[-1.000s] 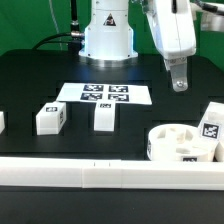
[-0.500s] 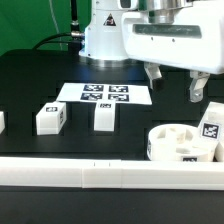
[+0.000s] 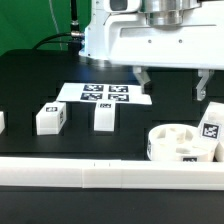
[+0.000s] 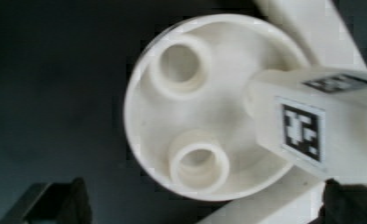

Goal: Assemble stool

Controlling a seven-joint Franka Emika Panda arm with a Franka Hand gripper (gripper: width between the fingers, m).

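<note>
Here we see the gripper (image 3: pixel 173 83) spread wide and empty above the black table (image 3: pixel 30 80), the round seat (image 3: pixel 178 143) lying at four o'clock in the exterior view, a tagged leg (image 3: pixel 211 124) against its rim.

White arm (image 3: pixel 104 38), white tool (image 3: pixel 172 90) body, light grey fingers (image 3: pixel 141 80).

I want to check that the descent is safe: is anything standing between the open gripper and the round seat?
Partly. A tagged leg sits at the seat's rim on the exterior view's right, covering that edge in the wrist view. The rest of the seat lies bare below the gripper.
</note>
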